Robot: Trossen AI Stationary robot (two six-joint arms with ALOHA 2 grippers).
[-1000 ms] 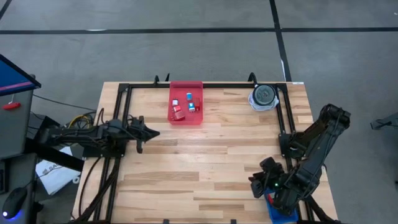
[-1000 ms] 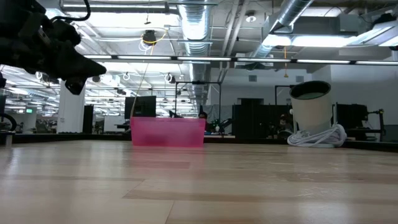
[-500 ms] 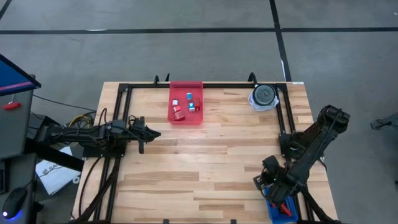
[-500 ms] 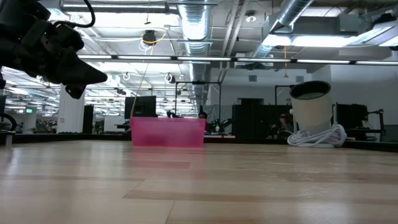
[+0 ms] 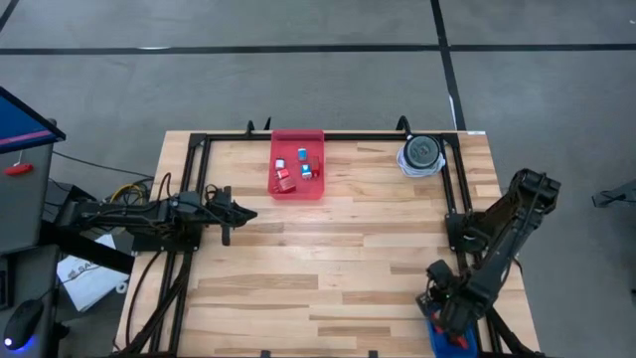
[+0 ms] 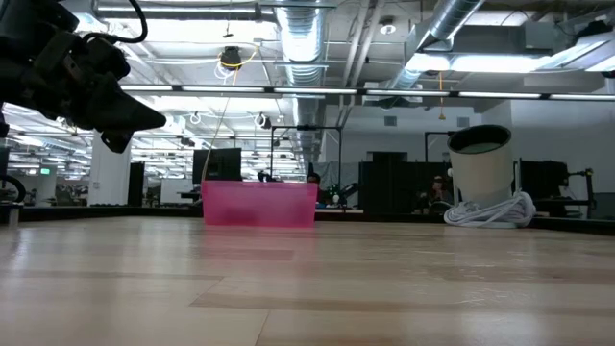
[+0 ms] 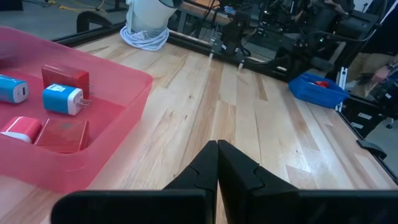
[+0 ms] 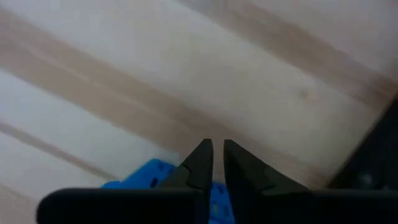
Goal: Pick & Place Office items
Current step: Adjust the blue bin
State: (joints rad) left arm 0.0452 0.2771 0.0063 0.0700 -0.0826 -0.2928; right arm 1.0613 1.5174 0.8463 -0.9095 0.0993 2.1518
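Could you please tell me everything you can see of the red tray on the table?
The red tray is a shallow rectangular bin of translucent pinkish-red plastic with low walls, sitting flat at the table's far edge, left of the grey-and-white disc. Inside lie several small items: red blocks and blue-and-white pieces. Neither gripper touches it; the left gripper points past its corner.

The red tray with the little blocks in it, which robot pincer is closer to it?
The left one. The left pincer sits shut just off the red tray's near-left corner. The right pincer, also shut, is far away over the blue tray at the table's near-right corner.
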